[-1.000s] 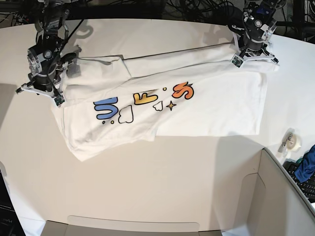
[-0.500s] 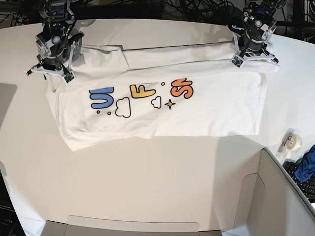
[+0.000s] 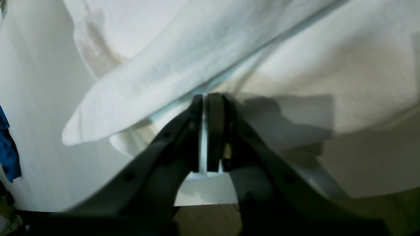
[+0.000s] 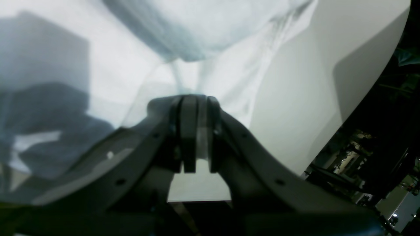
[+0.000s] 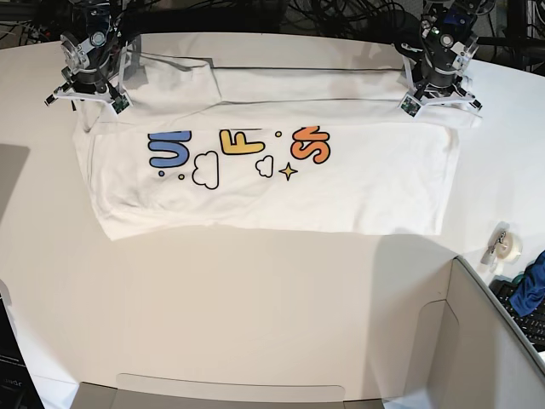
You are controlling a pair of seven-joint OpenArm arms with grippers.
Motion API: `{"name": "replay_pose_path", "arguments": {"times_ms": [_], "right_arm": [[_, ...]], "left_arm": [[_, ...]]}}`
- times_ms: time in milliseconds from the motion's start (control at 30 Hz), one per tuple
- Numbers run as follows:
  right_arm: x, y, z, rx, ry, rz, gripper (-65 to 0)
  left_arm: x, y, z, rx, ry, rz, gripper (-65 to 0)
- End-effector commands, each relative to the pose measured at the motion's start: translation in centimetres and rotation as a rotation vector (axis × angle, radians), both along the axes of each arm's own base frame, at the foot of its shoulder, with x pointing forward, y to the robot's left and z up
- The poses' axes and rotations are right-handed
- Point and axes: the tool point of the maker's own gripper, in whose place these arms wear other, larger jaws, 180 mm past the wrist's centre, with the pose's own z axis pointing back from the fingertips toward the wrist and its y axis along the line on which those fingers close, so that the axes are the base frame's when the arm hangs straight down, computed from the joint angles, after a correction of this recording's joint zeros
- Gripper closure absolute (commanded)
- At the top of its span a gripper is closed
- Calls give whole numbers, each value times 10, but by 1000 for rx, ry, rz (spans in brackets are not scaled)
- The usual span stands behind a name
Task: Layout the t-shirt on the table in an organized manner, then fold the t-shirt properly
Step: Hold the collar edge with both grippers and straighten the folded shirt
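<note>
The table (image 5: 255,307) is showing as a big off-white matte top with a curved far edge, and its near half is lying bare. The t-shirt (image 5: 358,187) is being held up by its far edge over the far half, print side up, with the blue, yellow and orange lettering reading left to right in the base view. A folded band of cloth is running along the shirt's far edge between the two arms.

The right gripper (image 5: 89,85) is sitting at the far corner on the base view's left, with its fingers (image 4: 188,131) pressed together and pinching a bit of white fabric. The left gripper (image 5: 434,92) is sitting at the far corner on the view's right, with its fingers (image 3: 215,131) nearly closed and nipping a thin edge of the shirt.

Room: dark cables (image 5: 341,13) are trailing behind the table. A grey box wall (image 5: 485,341) is standing at the near right corner. A tape roll (image 5: 507,245) is sitting near the table's right edge, with a blue cloth (image 5: 530,290) just beyond it.
</note>
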Motion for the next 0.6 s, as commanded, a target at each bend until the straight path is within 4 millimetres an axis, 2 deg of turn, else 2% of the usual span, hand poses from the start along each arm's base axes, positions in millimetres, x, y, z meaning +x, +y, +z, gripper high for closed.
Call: {"name": "replay_pose_path", "arguments": {"times_ms": [0,133,433,567], "right_arm": [[-6,-5,1,-18,20,-6,-49],[-15,-4,-3,-15,42,-3,-49],[-17,-5,-3,-18,48,-6,-49],[-30,-4,-8,-17,79,-4,-49]], "left_arm": [[-22,0,-8,-6,101,5,-30],[-21,0,-7,-4,96,3,-30],[-20,5,-5,9,96,-5,-30],[-20,6,-5,11,97,-5,-30]]}}
